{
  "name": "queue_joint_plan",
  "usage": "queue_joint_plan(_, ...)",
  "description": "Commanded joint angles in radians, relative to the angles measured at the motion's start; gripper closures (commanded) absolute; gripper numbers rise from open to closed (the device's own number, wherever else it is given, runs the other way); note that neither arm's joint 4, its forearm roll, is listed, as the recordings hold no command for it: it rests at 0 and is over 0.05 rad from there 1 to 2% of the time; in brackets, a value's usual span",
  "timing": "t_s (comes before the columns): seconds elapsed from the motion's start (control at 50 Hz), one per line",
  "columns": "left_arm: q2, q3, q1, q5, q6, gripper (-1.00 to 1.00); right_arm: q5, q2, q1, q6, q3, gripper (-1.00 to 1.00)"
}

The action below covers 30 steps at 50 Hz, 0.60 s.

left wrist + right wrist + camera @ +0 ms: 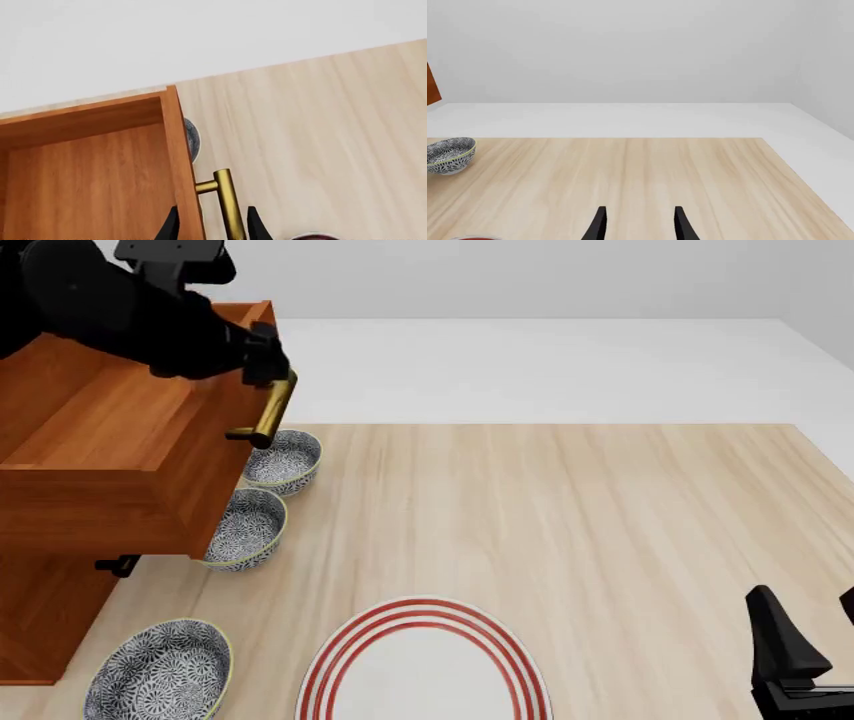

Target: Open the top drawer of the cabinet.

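The cabinet [40, 620] stands at the table's left edge. Its top drawer [94, 440] is pulled out over the table, and its empty wooden inside [87, 170] shows in the left wrist view. The brass bar handle [272, 408] sticks out from the drawer front [181, 150]. My left gripper [271, 368] is at the handle's far end. Its fingers are spread and the handle [229, 205] stands between them, so the left gripper [213, 227] is open. My right gripper [803, 635] hovers open and empty low at the near right, also seen as the right gripper [640, 225].
Three patterned bowls [283, 460] [247, 528] [160, 672] sit beside and under the open drawer. A red-ringed plate [424, 665] lies at the near centre. A lower drawer handle [118, 565] peeks out beneath. The wooden table [601, 520] stretches to the right.
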Motion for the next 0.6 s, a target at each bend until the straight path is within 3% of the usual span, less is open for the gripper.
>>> queue_joint_plan(0.02,-0.049,-0.104,-0.051,0.01,0.059,-1.0,0.0,0.0,0.0,0.0,0.0,-1.0)
queue_joint_plan(0.6,-0.104,-0.068,-0.094,0.005,0.058,-1.0,0.0,0.0,0.0,0.0,0.0,-1.0)
